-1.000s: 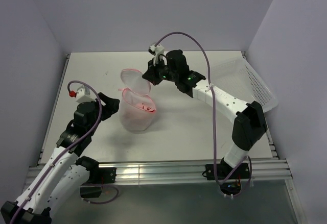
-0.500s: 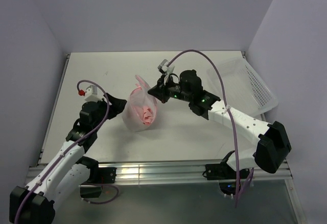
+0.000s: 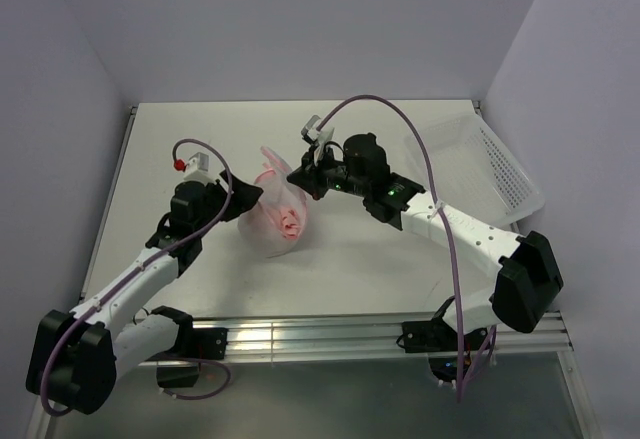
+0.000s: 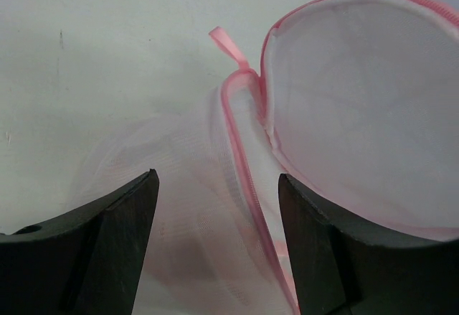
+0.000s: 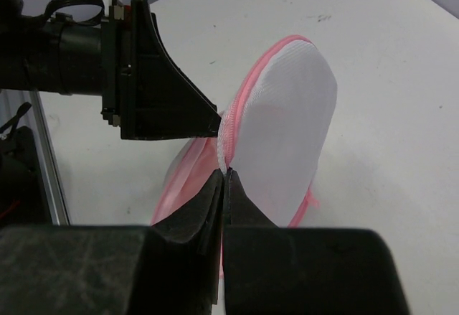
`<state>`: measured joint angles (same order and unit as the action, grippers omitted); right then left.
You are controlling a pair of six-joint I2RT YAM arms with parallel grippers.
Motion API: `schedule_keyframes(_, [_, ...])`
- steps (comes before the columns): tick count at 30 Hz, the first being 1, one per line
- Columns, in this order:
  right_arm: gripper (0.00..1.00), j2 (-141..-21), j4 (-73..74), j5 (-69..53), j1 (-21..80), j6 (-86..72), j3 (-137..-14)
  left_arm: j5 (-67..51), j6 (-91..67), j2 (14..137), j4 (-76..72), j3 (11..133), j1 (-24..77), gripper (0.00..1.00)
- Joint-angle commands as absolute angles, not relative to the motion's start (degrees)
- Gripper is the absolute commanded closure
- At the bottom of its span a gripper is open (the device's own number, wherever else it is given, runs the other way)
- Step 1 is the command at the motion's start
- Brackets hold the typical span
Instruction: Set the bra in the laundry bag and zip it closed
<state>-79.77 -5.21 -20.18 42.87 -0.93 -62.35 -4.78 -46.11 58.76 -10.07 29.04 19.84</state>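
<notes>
**Bra bagged, lid drawn round, zip not yet run.**

On the table [image 3: 370, 259], with the white basket [image 3: 500, 169] well apart at the right edge, we see both arms closer in than a second ago. The left arm [image 3: 150, 269] has reached down to the laundry bag [image 3: 268, 234], and the left jaws stand apart astride its mesh wall, not closed on it. The right arm [image 3: 450, 224] has swung nearer, the right jaws together and pinching the pink zipper rim [image 5: 247, 85] of the lid flap [image 4: 358, 100]. The bag, round and gaping before, is now drawn up narrow. The bra [image 3: 290, 224] lies inside, pink through the mesh. We judge the loading done; bracing the bag and zipping remain.
</notes>
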Motion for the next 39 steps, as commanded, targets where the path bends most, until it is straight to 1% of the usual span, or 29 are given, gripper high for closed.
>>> schedule_keyframes(1, [1.00,-79.72,-4.84,-18.90,43.33,1.58,-65.57,-5.45,-43.86,58.27,-13.45,32.34,19.60,0.26])
schedule_keyframes(3, [1.00,-79.72,-4.48,-18.63,43.24,1.76,-65.65,-5.01,-43.77,57.75,-13.01,33.13,19.60,0.25])
schedule_keyframes(5, [1.00,-79.72,-4.74,-18.54,43.33,1.58,-65.57,-4.57,-42.90,58.79,-11.01,34.88,19.60,0.29])
schedule_keyframes(6, [1.00,-79.63,-4.92,-18.37,43.33,1.41,-65.57,-4.22,-42.28,59.67,-9.42,35.94,19.60,0.39])
schedule_keyframes(7, [1.00,-79.63,-5.10,-18.02,43.33,1.41,-65.48,-3.52,-41.67,61.16,-8.36,36.73,19.60,0.44])
schedule_keyframes(8, [1.00,-79.63,-5.27,-17.84,43.33,1.41,-65.57,-3.95,-41.66,61.69,-7.83,37.00,19.60,0.47])
schedule_keyframes(9, [1.00,-79.89,-5.27,-17.75,43.33,1.58,-65.65,-4.30,-41.75,62.13,-8.00,36.83,19.60,0.55])
schedule_keyframes(11, [1.00,-80.15,-4.92,-17.58,43.33,1.67,-66.53,-4.92,-41.84,62.84,-8.35,36.30,19.60,0.63])
schedule_keyframes(14, [1.00,-80.94,-4.57,-17.49,43.33,2.02,-67.85,-5.10,-41.40,63.37,-7.91,36.04,19.60,0.73])
schedule_keyframes(16, [1.00,-81.65,-4.22,-17.58,43.33,2.20,-69.34,-5.19,-41.31,64.07,-7.56,36.30,19.60,0.71])
schedule_keyframes(17, [1.00,-81.82,-3.70,-17.67,43.24,2.20,-69.78,-5.19,-41.31,64.33,-7.30,36.47,19.60,0.64])
schedule_keyframes(18, [1.00,-82.17,-3.52,-17.75,43.33,2.46,-70.22,-5.27,-41.31,64.51,-7.29,36.56,19.60,0.62])
schedule_keyframes(19, [1.00,-82.18,-3.34,-17.75,43.33,2.46,-70.75,-5.27,-41.22,64.69,-7.56,36.65,19.60,0.62])
schedule_keyframes(20, [1.00,-82.26,-3.51,-17.84,43.33,2.63,-71.10,-4.93,-41.13,64.77,-7.47,36.82,19.60,0.79])
schedule_keyframes(21, [1.00,-82.70,-3.60,-17.93,43.33,2.72,-71.80,-4.83,-41.13,64.86,-7.47,36.91,19.51,0.91])
schedule_keyframes(22, [1.00,-83.05,-3.43,-17.84,43.33,2.99,-72.33,-4.75,-41.22,64.69,-7.38,36.83,19.60,1.00])
schedule_keyframes(26, [1.00,-88.13,-1.58,-18.80,43.33,4.04,-78.12,-2.99,-44.02,60.39,-7.38,33.50,19.69,1.00])
schedule_keyframes(27, [1.00,-89.37,-1.50,-19.42,43.33,4.04,-81.27,-1.68,-45.34,56.90,-7.90,32.09,19.86,1.00])
schedule_keyframes(28, [1.00,-90.69,-0.97,-20.03,43.33,3.87,-83.21,-0.97,-46.83,54.78,-8.61,28.34,20.04,1.00])
schedule_keyframes(29, [1.00,-92.36,-0.44,-20.74,43.33,3.61,-85.67,-0.36,-48.50,52.84,-9.74,26.30,20.91,1.00])
schedule_keyframes(30, [1.00,-95.51,-0.44,-22.66,43.42,3.34,-90.91,1.30,-52.00,48.91,-10.54,24.28,21.61,1.00])
schedule_keyframes(31, [1.00,-97.10,2.17,-23.63,43.68,3.17,-93.49,2.54,-53.95,47.21,-11.33,20.52,22.49,1.00])
schedule_keyframes(33, [1.00,-100.97,5.26,-25.39,44.38,3.95,-100.94,5.08,-59.55,43.01,-14.14,16.80,26.70,1.00])
schedule_keyframes(34, [1.00,-101.51,8.58,-26.44,45.43,4.56,-102.38,9.54,-61.16,41.76,-14.85,14.18,28.72,1.00])
schedule_keyframes(35, [1.00,-101.34,10.01,-26.54,45.87,6.14,-103.00,12.45,-63.43,40.88,-14.85,13.37,32.66,1.00])
schedule_keyframes(37, [1.00,-98.63,9.94,-25.06,46.75,6.33,-97.76,17.72,-64.68,38.77,-14.94,12.31,34.88,1.00])
schedule_keyframes(38, [1.00,-93.74,8.45,-24.61,46.93,5.98,-93.73,18.45,-64.95,38.41,-15.20,12.22,35.33,1.00])
schedule_keyframes(39, [1.00,-90.82,6.26,-23.83,47.02,5.28,-84.64,19.07,-65.47,38.23,-15.38,12.39,35.33,1.00])
